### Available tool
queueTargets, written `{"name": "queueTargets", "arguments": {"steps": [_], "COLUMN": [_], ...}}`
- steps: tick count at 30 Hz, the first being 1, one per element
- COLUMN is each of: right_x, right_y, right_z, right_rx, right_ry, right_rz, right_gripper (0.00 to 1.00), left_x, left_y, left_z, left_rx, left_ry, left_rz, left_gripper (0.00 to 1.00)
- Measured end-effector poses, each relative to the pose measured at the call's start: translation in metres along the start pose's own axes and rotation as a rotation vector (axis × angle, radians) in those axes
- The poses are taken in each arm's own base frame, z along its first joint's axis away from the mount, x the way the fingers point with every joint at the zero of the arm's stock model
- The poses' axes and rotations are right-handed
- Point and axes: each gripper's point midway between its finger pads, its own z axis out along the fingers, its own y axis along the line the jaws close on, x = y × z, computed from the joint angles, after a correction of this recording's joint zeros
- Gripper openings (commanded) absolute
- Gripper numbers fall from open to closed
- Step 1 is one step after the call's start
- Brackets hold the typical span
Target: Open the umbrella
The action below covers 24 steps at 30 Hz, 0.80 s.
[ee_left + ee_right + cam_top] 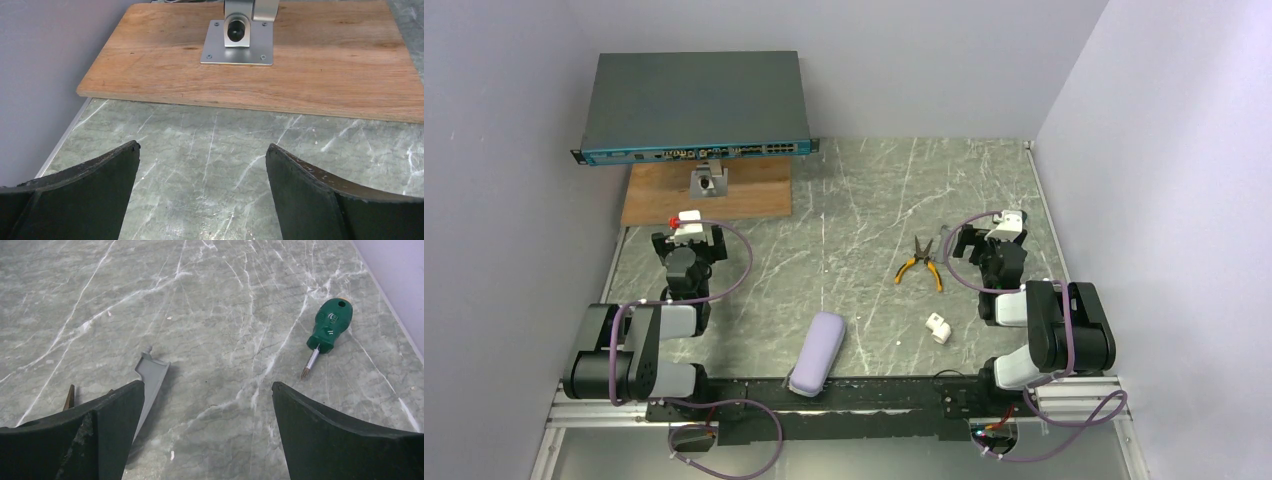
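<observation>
Umbrella hidden from you; one lavender case [817, 353] lies on the table [864, 200]. Your left hand [202, 146] and right hand [207, 384] both gape wide.

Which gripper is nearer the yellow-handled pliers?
Right. The right gripper sits just right of the yellow-handled pliers; the left gripper is far left, by the wooden board.

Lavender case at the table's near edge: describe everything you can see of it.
The lavender case is an elongated oval shell with rounded ends, pale lavender-grey, smooth and matte-looking, apparently shut. It lies flat on the marbled grey-green table, roughly midway along the near side, its long axis slanting far-right to near-left, its near end at the front edge. Only the table touches it.
</observation>
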Motion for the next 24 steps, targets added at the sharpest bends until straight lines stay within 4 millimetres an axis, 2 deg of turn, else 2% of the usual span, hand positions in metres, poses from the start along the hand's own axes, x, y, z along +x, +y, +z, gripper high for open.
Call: {"name": "queueTargets", "arguments": {"steps": [24], "right_x": [0.0003], "right_y": [0.0018], "right_z": [-0.0010], "right_rx": [0.014], "right_ry": [0.010], "right_rz": [-0.025], "right_gripper": [1.00], "left_x": [0.0000], "left_y": [0.0000], "left_z": [0.0000], "left_rx": [0.000], "left_ry": [0.000], "left_rz": [0.000], "left_gripper": [0.99]}}
